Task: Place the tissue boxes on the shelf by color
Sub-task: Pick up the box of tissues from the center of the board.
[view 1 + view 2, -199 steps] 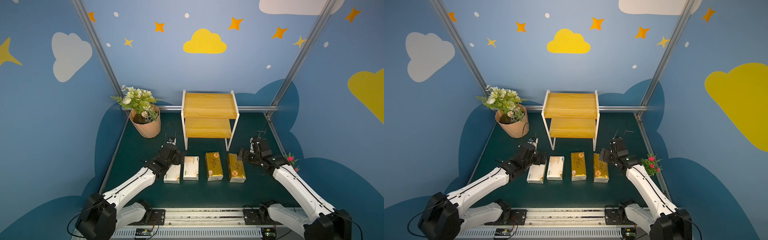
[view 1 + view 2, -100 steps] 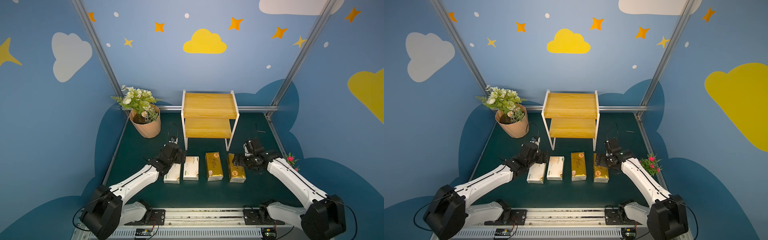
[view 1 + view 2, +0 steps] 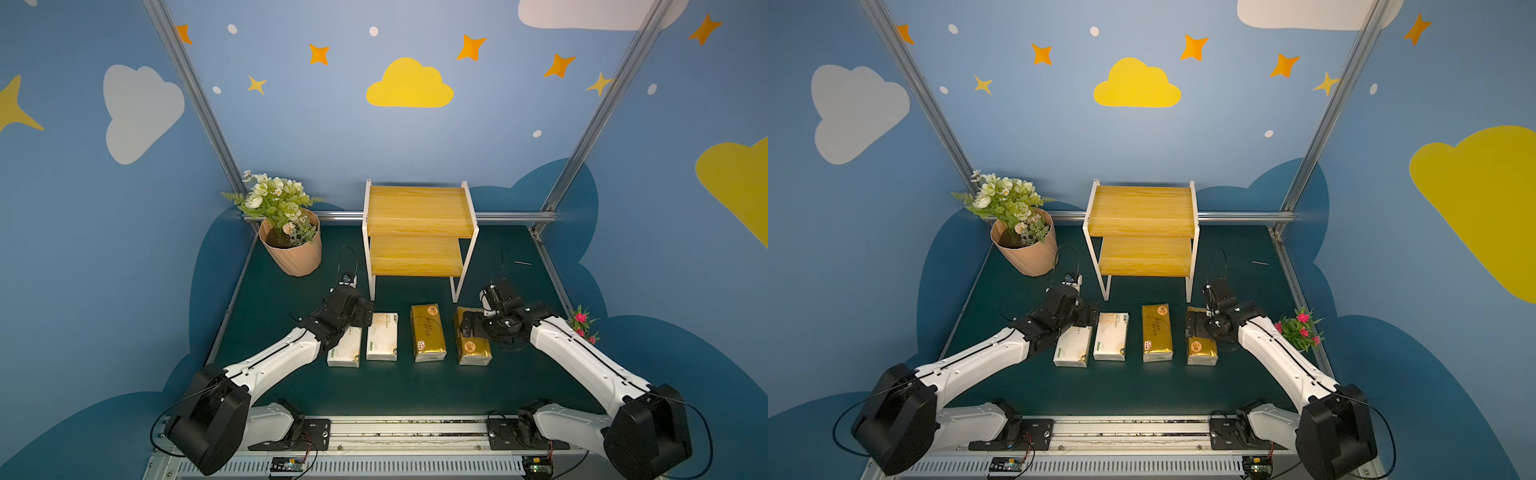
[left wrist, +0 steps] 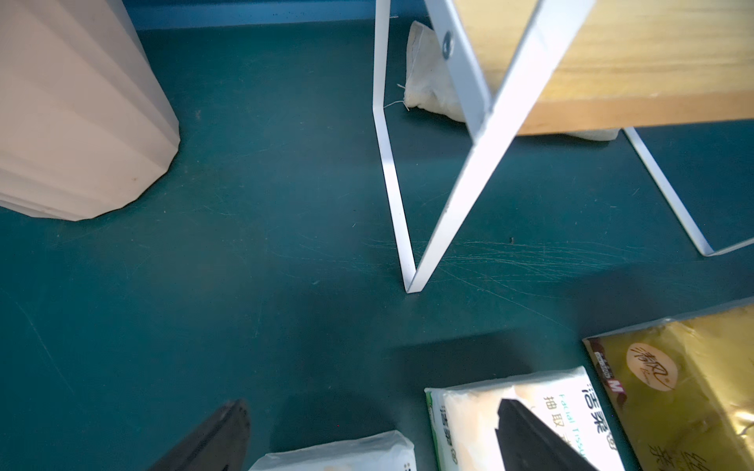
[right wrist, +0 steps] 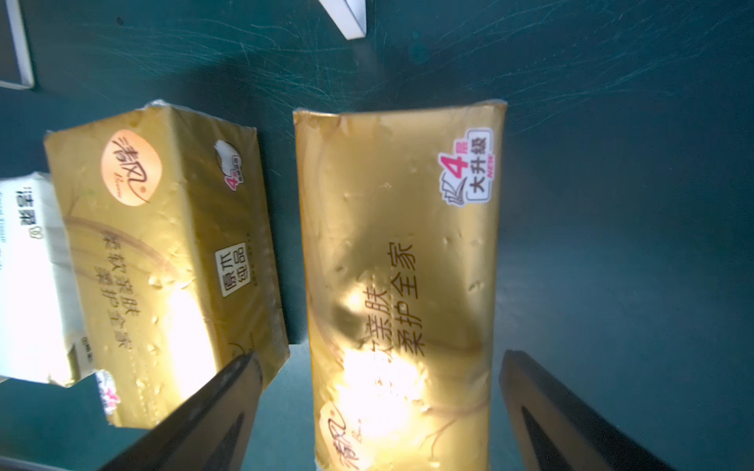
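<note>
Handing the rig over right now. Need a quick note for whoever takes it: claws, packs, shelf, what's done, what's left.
Left claw: open, above the far end of the leftmost cream-white pack, holding nothing.
Right claw: open, jaws either side of the rightmost gold pack, not closed on it.
Things: all four packs lie in a row on the table in front of the shelf; the second cream-white pack and the inner gold pack sit in the middle.
Done: nothing shelved; both boards are bare.
Left: grasp, lift and shelve all four, probably one color per tier.
</note>
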{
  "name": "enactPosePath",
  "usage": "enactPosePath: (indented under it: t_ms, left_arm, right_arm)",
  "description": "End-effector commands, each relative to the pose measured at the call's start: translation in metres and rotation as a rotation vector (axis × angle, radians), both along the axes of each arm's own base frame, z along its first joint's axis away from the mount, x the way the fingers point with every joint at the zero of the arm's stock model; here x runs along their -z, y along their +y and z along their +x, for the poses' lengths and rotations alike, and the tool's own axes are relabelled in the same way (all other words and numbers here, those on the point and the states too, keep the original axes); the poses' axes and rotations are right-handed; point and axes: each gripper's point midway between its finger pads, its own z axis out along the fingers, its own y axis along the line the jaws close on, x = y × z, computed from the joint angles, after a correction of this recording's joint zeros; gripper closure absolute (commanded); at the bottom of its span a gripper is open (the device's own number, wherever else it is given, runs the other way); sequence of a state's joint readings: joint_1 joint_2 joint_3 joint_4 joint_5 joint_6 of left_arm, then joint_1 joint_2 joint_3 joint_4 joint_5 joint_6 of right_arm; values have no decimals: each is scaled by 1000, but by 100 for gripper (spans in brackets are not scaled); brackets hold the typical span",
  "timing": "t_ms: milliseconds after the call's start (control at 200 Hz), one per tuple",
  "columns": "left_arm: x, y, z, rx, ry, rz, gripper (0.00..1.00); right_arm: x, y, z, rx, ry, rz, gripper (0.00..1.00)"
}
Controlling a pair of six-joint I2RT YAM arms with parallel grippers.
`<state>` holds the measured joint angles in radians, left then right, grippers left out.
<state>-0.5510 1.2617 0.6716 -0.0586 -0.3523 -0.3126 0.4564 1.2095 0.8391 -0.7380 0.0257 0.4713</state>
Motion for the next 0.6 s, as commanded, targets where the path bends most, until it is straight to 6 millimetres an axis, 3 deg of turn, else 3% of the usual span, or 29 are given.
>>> enactPosePath:
  t_ms: [0,596]
  left_arm:
    - [-5,-2,2,-3,-14,-19,0]
    - [-2,-2,1,-6,-13,-17,0]
  right_arm:
    - [10,-7,-6,-11,23,-71,2]
    - [37,-6,-14,-19,91,-231,2]
